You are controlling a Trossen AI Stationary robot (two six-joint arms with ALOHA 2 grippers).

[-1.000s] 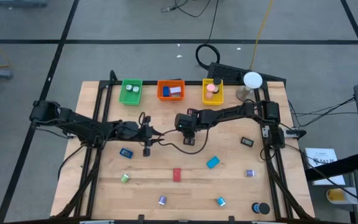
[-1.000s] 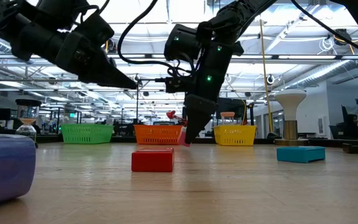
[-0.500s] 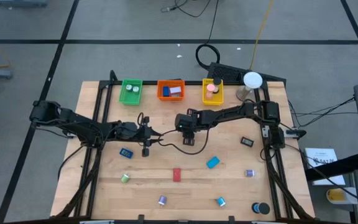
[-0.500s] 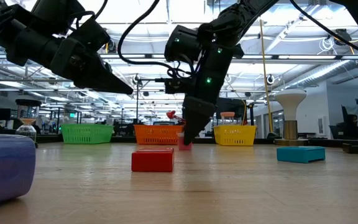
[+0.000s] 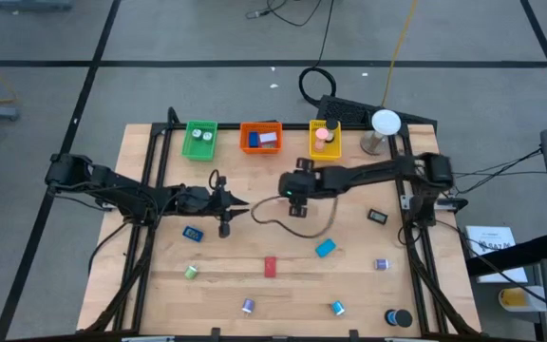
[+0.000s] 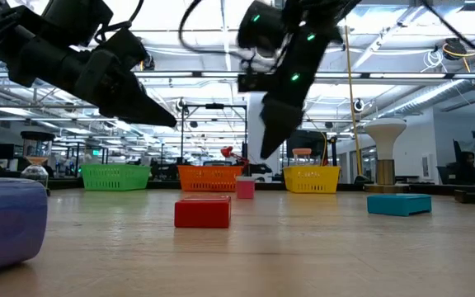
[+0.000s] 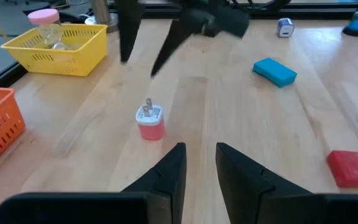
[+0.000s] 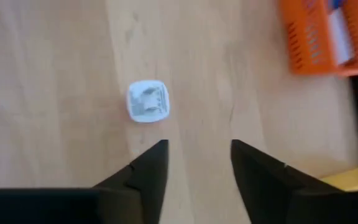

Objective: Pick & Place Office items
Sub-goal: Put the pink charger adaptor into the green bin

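Note:
A small pink plug piece [image 7: 150,121] stands upright on its base on the wood table, white-topped in the right wrist view [image 8: 147,101] and in front of the trays in the low view [image 6: 245,188]. My right gripper [image 6: 268,147] hangs open above it and a little to its side, holding nothing. My left gripper [image 7: 200,163] is level near the table's middle left [image 5: 243,203], fingers a narrow gap apart, empty, pointing toward the pink piece. A red block [image 5: 271,267] and a blue block [image 5: 325,248] lie nearer the front.
Green [image 5: 200,140], orange [image 5: 260,138] and yellow [image 5: 324,140] trays line the far edge, beside a white ball on a stand [image 5: 384,123]. Several small pieces lie scattered along the near half, among them a green roll [image 5: 191,272] and a black cylinder [image 5: 399,318].
My right gripper has risen from the pink piece and drawn back toward the table's right edge. The pink piece stays upright on the table where it was.

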